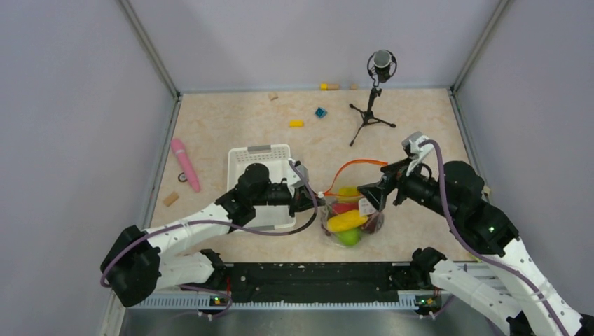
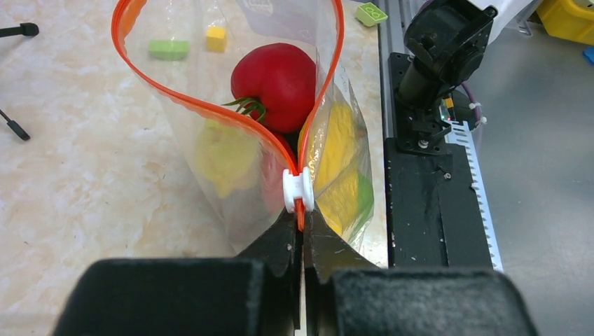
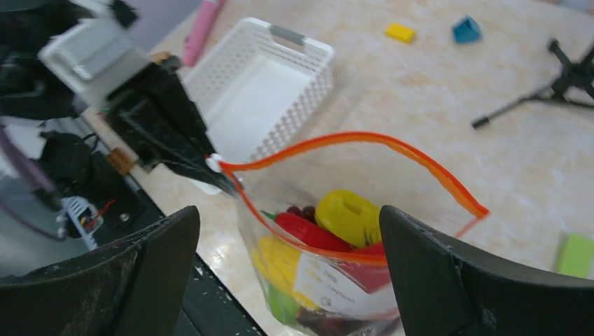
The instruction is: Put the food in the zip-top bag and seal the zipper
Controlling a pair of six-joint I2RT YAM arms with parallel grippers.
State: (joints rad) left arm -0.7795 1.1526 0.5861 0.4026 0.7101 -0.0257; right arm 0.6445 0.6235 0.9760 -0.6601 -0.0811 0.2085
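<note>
The clear, crinkly plastic zip-top bag (image 1: 364, 208) sits right of the white plastic basket (image 1: 232, 183) and looks soft, light and slippery. The left gripper (image 2: 302, 225) pinches its thin orange-red zipper strip (image 3: 350, 136), probably the best place to hold. The right gripper (image 3: 293, 246) is wide and empty.

Plain lilac-grey walls (image 1: 294, 35) enclose a beige marbled tabletop (image 1: 231, 119) on the left, far and right sides; metal posts (image 1: 150, 49) line the far corners.
</note>
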